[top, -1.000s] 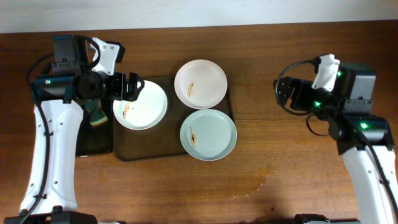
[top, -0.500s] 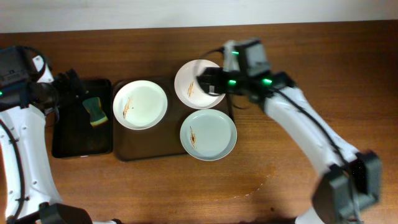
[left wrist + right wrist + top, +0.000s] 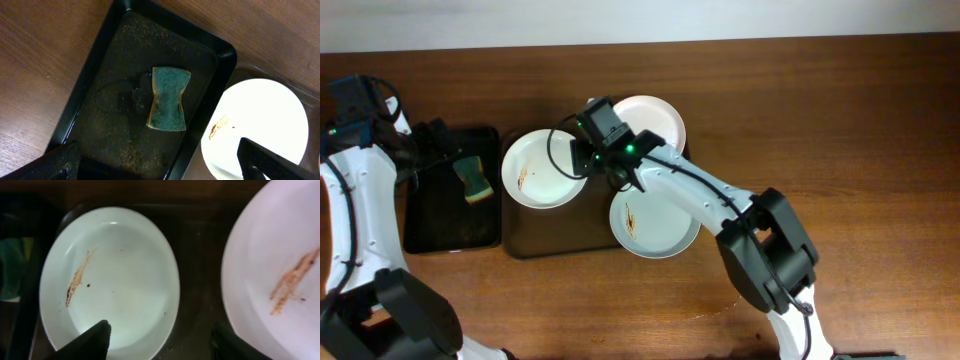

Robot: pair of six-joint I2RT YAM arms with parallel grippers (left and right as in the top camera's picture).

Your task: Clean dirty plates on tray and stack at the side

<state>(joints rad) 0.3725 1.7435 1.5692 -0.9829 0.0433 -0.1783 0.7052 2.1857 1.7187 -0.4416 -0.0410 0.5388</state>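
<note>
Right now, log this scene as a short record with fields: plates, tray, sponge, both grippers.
plate count: three, all on the tray, none stacked aside
left plate: orange-brown streak
front plate: streaked
back plate: partly under the right arm
sponge: lying in the black tray, untouched
left gripper: open, above the black tray
right gripper: open, over the tray between two plates

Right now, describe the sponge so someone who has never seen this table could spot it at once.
Find the big brown tray holding the white plates mid-table; beside it, on the side of the left arm, sits a smaller black tray. The sponge lies flat in it: green on top, yellow-edged, pinched at the waist, unlike the round white plates.
</note>
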